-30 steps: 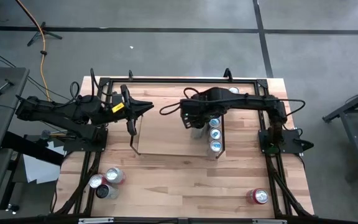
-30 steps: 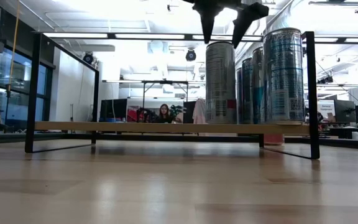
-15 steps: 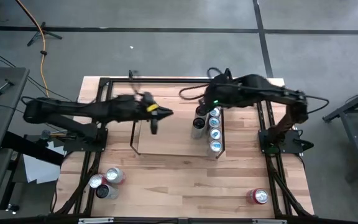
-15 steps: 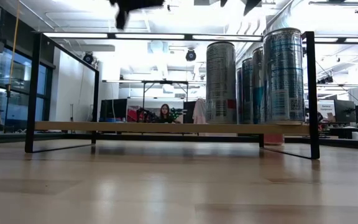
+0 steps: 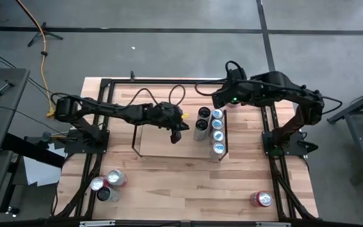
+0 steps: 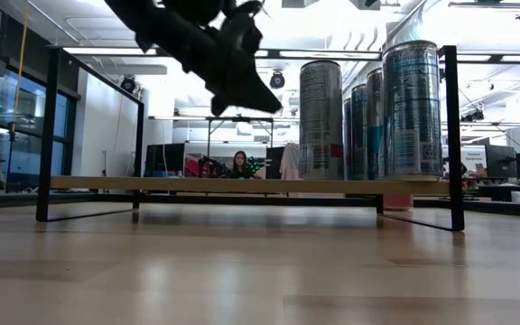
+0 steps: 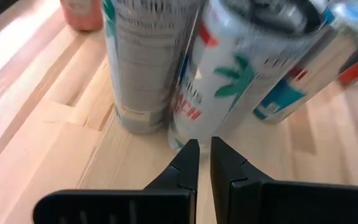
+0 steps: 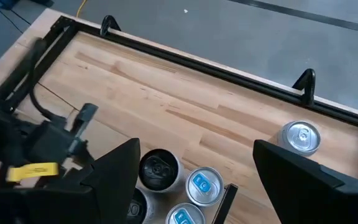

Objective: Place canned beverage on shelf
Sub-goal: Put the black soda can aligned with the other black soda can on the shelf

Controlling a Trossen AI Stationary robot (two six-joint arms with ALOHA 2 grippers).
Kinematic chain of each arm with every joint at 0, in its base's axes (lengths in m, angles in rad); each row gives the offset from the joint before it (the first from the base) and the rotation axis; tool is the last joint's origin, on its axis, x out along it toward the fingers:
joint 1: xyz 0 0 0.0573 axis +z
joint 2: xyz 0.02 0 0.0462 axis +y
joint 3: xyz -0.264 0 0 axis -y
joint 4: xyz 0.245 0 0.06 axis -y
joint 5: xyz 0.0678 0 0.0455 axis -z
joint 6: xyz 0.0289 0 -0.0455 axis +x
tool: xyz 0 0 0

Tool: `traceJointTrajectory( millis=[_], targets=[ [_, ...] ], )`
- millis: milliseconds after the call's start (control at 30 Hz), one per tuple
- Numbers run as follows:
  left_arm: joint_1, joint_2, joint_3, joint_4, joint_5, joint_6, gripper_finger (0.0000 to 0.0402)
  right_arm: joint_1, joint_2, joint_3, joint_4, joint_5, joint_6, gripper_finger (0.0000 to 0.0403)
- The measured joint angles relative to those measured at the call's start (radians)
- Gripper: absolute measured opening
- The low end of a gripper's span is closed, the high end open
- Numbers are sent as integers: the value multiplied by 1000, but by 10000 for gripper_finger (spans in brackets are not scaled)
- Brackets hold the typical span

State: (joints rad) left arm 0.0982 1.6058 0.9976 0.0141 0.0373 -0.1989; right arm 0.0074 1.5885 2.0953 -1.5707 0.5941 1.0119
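The shelf (image 5: 162, 144), a low light-wood board with black wire end frames, stands mid-table. Several tall cans (image 5: 218, 131) stand upright on their bases at its right end; in the low view they show as cans (image 6: 320, 117). My left gripper (image 5: 176, 133) hangs shut over the board, slanting down, just left of the nearest cans (image 7: 185, 74), and holds nothing; it shows in the low view as my left gripper (image 6: 264, 97) and in its own view as fingers (image 7: 197, 158). My right gripper (image 8: 196, 152) is open and empty, raised above the cans' far end.
Three cans (image 5: 107, 185) lie or stand grouped at the table's near left. A red can (image 5: 261, 199) stands near right. One silver can (image 8: 301, 137) stands on the tabletop beyond the shelf. Black rails (image 5: 169, 81) frame the table. A person sits far behind.
My left gripper, still shut, has swung from the shelf's left end toward the right and down, tipping downward, ending close to the cans. My right gripper, open all the while, has risen off the cans and drawn back toward the far right.
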Motion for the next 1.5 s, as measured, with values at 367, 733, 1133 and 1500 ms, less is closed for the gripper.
traceJointTrajectory(
  millis=[367,733,1133,1500],
  targets=[
    [0,91,19,106,4,116,0,0,23,-4,0,0,-26,298],
    [-2,117,18,185,9,125,0,0,22,-4,0,1,-26,298],
    [1,102,17,130,11,122,0,0,22,-4,0,1,-46,298],
    [40,-263,12,-64,6,129,0,-6,22,-4,3,8,-240,298]
  ],
)
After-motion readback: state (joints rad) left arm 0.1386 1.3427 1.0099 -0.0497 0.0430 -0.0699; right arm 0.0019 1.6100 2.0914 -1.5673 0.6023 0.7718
